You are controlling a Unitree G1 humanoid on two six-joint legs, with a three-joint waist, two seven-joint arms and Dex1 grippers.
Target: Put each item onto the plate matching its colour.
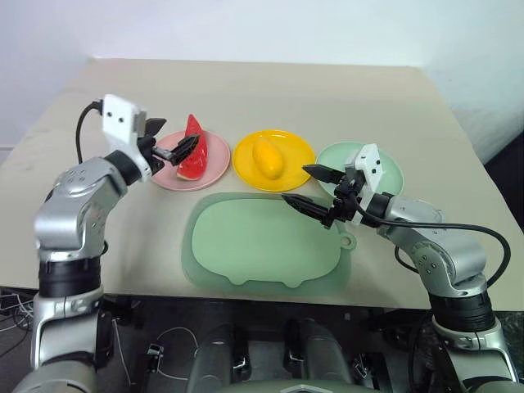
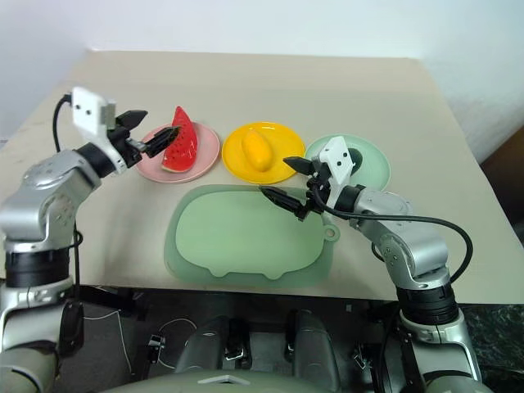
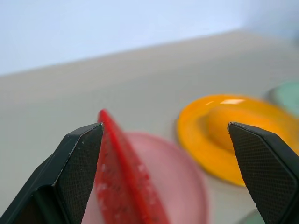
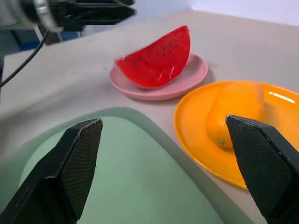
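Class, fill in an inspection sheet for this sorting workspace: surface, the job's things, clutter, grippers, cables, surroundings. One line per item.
Surface: beige table, with a large pale green rounded mat at its near edge.
Job's things: red toy watermelon wedge on the round pink plastic plate; yellow oval toy mango on the round yellow plate; a dark lump on the pale mint green plate, mostly hidden by the right wrist.
Clutter: nothing seen.
Grippers: left gripper open, its fingers beside the wedge, not clamping it; right gripper open over the mat's far edge, holding nothing.
Cables: black cable at the left wrist; another along the right forearm.
Surroundings: pale wall behind the table.
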